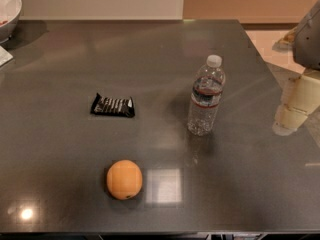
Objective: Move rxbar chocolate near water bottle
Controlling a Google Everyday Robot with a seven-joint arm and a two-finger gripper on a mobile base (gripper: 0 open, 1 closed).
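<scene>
The rxbar chocolate (113,105), a flat black wrapper with white lettering, lies on the dark grey table (65,154) left of centre. The water bottle (206,96), clear with a white cap and a blue-and-red label band, stands upright to the right of the bar, about a bottle's height away. My gripper (294,109), pale cream, hangs at the right edge of the view above the table's right side, well right of the bottle and far from the bar. It holds nothing that I can see.
An orange (124,179) sits near the front edge, below and between the bar and the bottle. A white bowl (7,9) stands at the far left corner. The table's right edge runs close behind the gripper.
</scene>
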